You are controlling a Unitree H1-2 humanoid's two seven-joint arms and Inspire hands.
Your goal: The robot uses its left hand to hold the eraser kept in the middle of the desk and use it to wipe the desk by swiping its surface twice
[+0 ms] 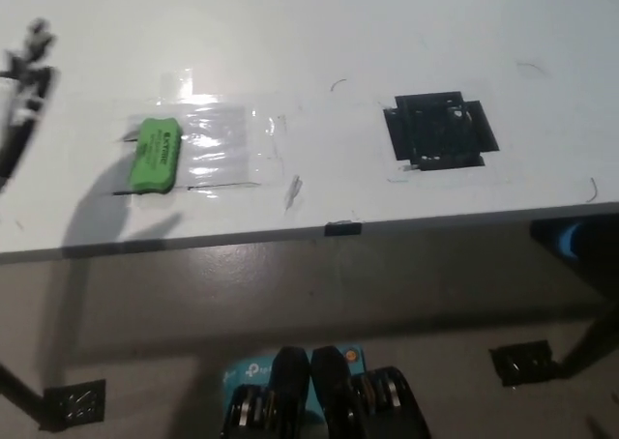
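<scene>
A green eraser (157, 154) with black lettering lies flat on the white desk (319, 33), at the left end of a clear taped patch (224, 151). My white left hand (27, 76) is a motion-blurred streak at the far left edge, raised above the desk and up-left of the eraser, not touching it. Its shadow falls on the desk below and left of the eraser. The blur hides how its fingers stand. My black right hand does not show in the head view.
A black taped square (440, 131) sits right of centre on the desk. The desk's front edge (290, 234) runs across the middle, with a small black tab (342, 228) on it. Grey floor and a desk foot (73, 402) lie below.
</scene>
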